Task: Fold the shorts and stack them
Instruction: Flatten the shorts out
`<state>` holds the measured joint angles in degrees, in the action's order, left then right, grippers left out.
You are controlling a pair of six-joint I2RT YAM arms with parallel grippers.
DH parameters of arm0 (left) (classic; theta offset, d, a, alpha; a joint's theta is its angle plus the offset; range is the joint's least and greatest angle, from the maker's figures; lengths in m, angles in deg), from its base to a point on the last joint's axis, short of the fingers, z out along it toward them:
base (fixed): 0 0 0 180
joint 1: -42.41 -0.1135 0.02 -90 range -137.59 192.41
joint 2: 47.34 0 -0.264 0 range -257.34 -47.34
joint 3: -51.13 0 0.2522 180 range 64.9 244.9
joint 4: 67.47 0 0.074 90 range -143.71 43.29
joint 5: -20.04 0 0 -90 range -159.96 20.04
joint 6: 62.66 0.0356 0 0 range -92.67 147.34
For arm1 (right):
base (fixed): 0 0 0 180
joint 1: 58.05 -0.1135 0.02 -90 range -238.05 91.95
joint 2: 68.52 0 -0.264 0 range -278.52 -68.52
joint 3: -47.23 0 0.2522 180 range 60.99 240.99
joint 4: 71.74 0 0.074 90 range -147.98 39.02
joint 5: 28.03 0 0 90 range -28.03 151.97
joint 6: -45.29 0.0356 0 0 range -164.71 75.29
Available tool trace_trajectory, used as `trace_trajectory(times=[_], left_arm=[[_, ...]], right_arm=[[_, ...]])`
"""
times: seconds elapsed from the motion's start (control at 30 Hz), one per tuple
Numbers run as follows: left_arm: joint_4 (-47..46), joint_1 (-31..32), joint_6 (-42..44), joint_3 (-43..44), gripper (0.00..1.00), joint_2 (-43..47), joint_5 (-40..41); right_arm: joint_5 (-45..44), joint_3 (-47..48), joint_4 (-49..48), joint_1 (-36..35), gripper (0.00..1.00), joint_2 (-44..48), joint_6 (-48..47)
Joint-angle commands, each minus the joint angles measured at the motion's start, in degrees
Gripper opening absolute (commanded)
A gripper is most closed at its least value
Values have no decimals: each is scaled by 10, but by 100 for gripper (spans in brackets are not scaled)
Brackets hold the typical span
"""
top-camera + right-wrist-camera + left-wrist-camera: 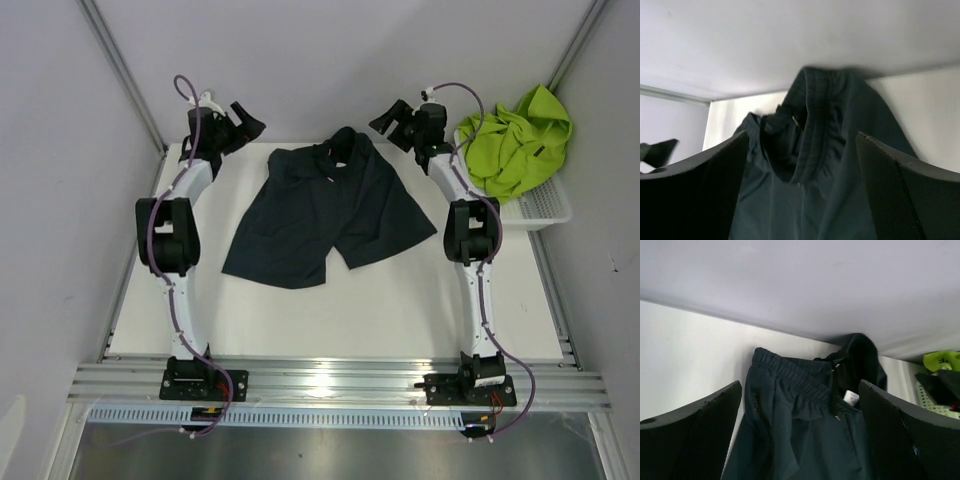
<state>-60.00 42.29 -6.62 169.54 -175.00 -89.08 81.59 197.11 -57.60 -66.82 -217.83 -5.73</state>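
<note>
Both pincers stand released: the left pincer (245, 122) and the right pincer (392, 115) hover with jaws wide apart and nothing between them, one at each far corner of the dark shorts (325, 215). Those shorts lie spread on the white surface (380, 310), with the waistband (345, 150) toward the back wall and both legs pointing toward the arm bases. The waistband is not flat. In both wrist views its middle bunches up into a hump close to the wall. The lime green shorts (515, 140) sit crumpled in the white mesh basket (545, 205) at the right, well apart from the dark pair.

By my reading, the laying-out step is in hand and no fold has been made yet. The next move likely calls for each pincer to come down on a waistband corner and pull the hump flat, or else to fold one side over the other. Only then would the green pair be fetched.

A small white tag (851, 398) shows inside the waistband beside the drawstring (832, 390), too small to read. No brand is legible.
</note>
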Motion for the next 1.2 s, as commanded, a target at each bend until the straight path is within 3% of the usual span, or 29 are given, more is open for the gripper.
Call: trace_trajectory(times=[0.0, 0.07, 0.13, 0.17, 0.33, 0.43, 0.5, 0.67, 0.8, 1.17], left_arm=[[-4, 8, 23, -14, 99, 114, 32], [47, 25, 41, -40, 99, 147, 57], [58, 40, 42, -112, 99, 208, 87], [75, 59, 40, -137, 99, 230, 96], [66, 97, 17, -376, 99, 388, 140], [66, 97, 7, -495, 99, 457, 131], [26, 100, 10, -524, 99, 495, 116], [82, 118, 29, -480, 99, 469, 116], [90, 136, 16, -475, 99, 451, 137], [90, 137, 6, -504, 99, 449, 173]], right_arm=[[6, -57, -6, -1, 88, 120, -41], [-2, -97, 103, -4, 82, 167, -65], [-19, -159, 138, -3, 77, 209, -80], [-32, -241, 155, -5, 75, 259, -84], [-135, -400, 252, -6, 67, 377, -132], [-176, -497, 263, 2, 58, 450, -142], [-180, -555, 263, 12, 53, 492, -144], [-213, -618, 271, 19, 50, 516, -121], [-238, -647, 263, 19, 56, 504, -109], [-272, -569, 272, 24, 56, 382, -111]])
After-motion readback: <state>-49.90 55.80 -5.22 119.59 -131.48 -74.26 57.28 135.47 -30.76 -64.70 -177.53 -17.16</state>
